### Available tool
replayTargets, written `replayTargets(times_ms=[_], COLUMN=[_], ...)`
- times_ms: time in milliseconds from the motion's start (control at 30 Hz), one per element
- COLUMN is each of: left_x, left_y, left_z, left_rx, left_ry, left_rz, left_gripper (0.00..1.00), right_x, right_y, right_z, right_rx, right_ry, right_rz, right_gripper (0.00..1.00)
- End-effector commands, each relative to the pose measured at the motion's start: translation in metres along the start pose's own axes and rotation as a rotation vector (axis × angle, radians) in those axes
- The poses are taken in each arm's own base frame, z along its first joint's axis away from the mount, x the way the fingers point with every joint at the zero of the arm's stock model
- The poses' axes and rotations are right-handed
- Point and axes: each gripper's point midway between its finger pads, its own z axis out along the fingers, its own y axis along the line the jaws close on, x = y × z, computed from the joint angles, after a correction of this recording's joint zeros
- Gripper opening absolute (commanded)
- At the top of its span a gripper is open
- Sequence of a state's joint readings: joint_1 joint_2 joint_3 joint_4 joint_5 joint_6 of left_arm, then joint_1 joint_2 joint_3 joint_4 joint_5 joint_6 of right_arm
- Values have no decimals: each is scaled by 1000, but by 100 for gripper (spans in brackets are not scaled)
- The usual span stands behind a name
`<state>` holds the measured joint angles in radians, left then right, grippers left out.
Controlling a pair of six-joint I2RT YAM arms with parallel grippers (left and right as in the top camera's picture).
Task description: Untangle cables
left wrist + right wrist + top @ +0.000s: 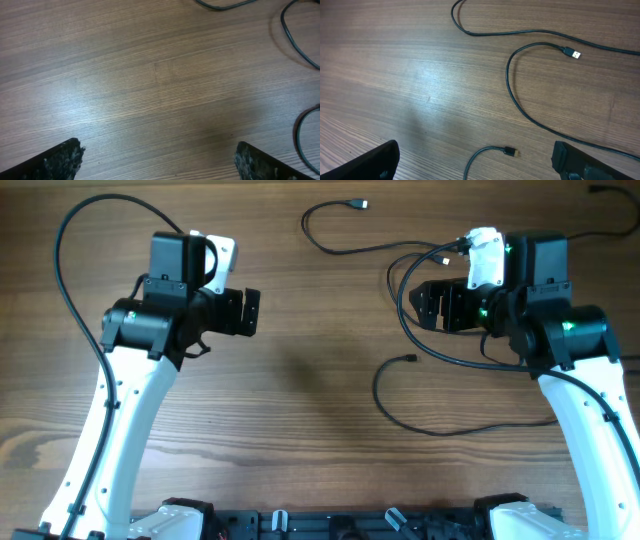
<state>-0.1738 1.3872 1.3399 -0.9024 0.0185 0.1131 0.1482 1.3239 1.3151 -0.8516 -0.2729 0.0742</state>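
The left fingers (250,312) stand wide open and hold nothing, with only bare table (320,480) below them. The right fingers (425,307) are also spread wide and empty. All three cables (510,85) lie loose on the table around the right fingers, well apart from the left ones. A USB plug (575,54) lies farther ahead of the right fingers. A small plug (510,151) rests just ahead, between them.
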Motion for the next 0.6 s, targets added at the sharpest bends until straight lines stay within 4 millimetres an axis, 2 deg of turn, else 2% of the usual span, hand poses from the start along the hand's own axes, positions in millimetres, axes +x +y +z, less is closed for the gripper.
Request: replayTargets(times_ms=[0,567], left_x=[-4,1], left_y=[-3,0], left_z=[-6,-6], left_rx=[70,72], left_ry=[-30,-11], left_rz=[45,36], left_gripper=[100,100], right_x=[1,2], right_y=[5,4], right_z=[3,4], right_rx=[-24,-23], right_ry=[8,12], right_rz=[4,5], right_gripper=[100,100])
